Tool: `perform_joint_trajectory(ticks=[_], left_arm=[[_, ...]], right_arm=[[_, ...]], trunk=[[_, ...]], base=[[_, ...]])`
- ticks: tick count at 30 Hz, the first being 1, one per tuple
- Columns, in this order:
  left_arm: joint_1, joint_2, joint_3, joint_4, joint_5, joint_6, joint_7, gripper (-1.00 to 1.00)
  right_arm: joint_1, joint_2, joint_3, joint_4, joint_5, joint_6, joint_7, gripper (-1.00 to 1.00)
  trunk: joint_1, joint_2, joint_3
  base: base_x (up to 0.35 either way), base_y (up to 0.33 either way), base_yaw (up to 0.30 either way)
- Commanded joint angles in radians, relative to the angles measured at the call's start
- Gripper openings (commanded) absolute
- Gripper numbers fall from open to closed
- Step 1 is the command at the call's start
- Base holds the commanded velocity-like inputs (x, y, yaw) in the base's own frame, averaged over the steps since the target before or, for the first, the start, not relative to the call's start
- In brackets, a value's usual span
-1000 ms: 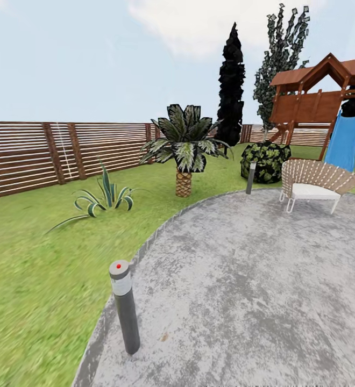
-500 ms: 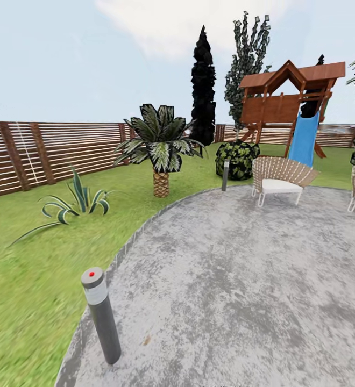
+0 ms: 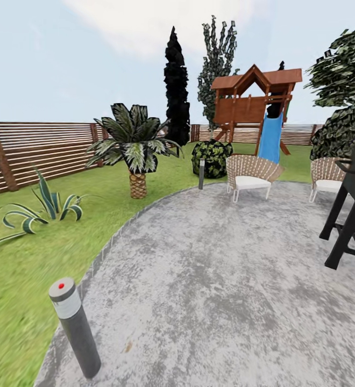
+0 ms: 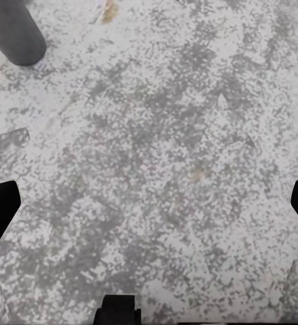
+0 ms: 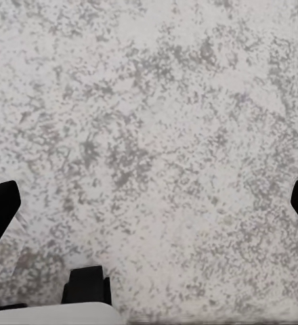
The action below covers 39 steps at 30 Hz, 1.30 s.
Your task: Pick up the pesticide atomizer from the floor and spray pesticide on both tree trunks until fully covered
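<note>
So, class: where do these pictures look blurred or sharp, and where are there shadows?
Head view: the grass at lower left is smeared, while the play tower stays fairly crisp. Left wrist view: speckled paving is grainy, with a darker patch near the post. Right wrist view: paving evenly lit.

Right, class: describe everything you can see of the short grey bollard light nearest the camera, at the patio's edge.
The bollard light is a slim dark grey post, leaning slightly in the head view. A pale grey band sits below its flat grey cap, which carries a small red dot. It stands on the mottled grey patio, just inside the curved edge that meets the lawn. Nothing else touches it. Its base also shows in the left wrist view.
</note>
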Motion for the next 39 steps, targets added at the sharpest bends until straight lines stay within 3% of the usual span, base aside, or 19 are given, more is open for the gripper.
perform_joint_trajectory(ticks=[1, 24, 39], left_arm=[[0.000, 0.000, 0.000, 0.000, 0.000, 0.000, 0.000, 1.00], [0.001, 0.001, 0.000, 0.000, 0.000, 0.001, -0.004, 1.00], [0.001, 0.001, 0.001, 0.000, 0.000, 0.002, -0.003, 1.00]], right_arm=[[0.000, 0.001, 0.000, 0.000, 0.001, 0.000, 0.000, 1.00], [0.000, 0.009, 0.000, 0.002, 0.004, -0.001, 0.002, 1.00], [0.000, 0.010, 0.000, 0.002, 0.004, -0.001, 0.002, 1.00]], trunk=[[0.000, 0.000, 0.000], [0.000, 0.000, 0.000], [0.000, 0.000, 0.000]], base=[[0.000, 0.000, -0.300], [0.006, 0.000, -0.300], [0.271, 0.000, -0.106]])
